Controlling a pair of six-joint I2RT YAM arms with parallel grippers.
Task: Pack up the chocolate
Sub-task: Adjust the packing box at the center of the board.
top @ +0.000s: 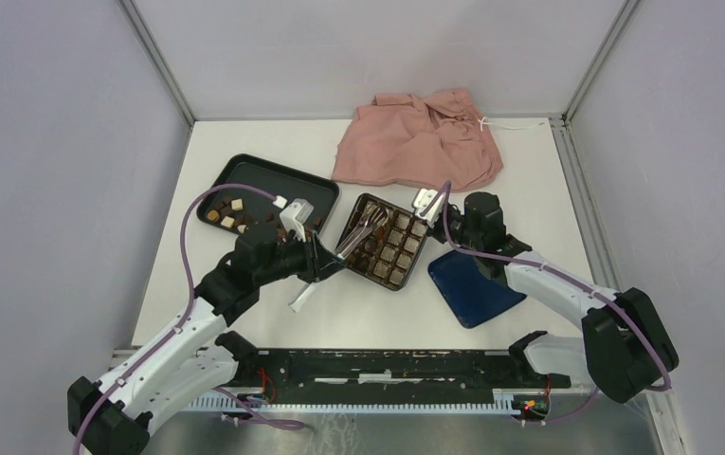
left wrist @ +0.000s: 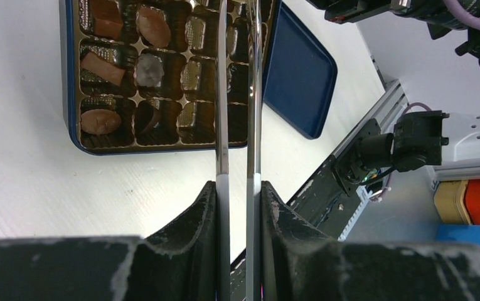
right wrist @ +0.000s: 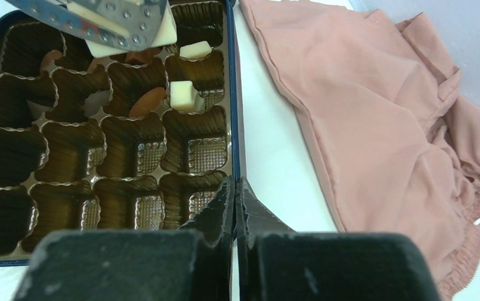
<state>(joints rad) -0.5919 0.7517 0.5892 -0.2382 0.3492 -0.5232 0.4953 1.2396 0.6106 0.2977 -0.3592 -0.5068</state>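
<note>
The dark blue box (top: 370, 276) with a brown gridded insert lies mid-table. My left gripper (top: 313, 258) is shut on metal tongs (top: 358, 232), whose tips reach over the box. In the left wrist view my gripper (left wrist: 238, 188) pinches the two tong arms (left wrist: 222, 94) above cells holding brown chocolates (left wrist: 102, 69). My right gripper (top: 431, 226) is shut on the box's right rim (right wrist: 232, 94); its fingers (right wrist: 234, 185) are closed on that edge. The tong tip (right wrist: 99, 15) has a cream piece (right wrist: 108, 47) under it. Cream chocolates (right wrist: 182, 95) sit in nearby cells. More chocolates (top: 230, 213) lie on the black tray (top: 244, 161).
The blue box lid (top: 475, 289) lies to the right of the box, under my right arm. A pink cloth (top: 420, 142) is bunched at the back, close to the box's far edge. The black rail runs along the near table edge.
</note>
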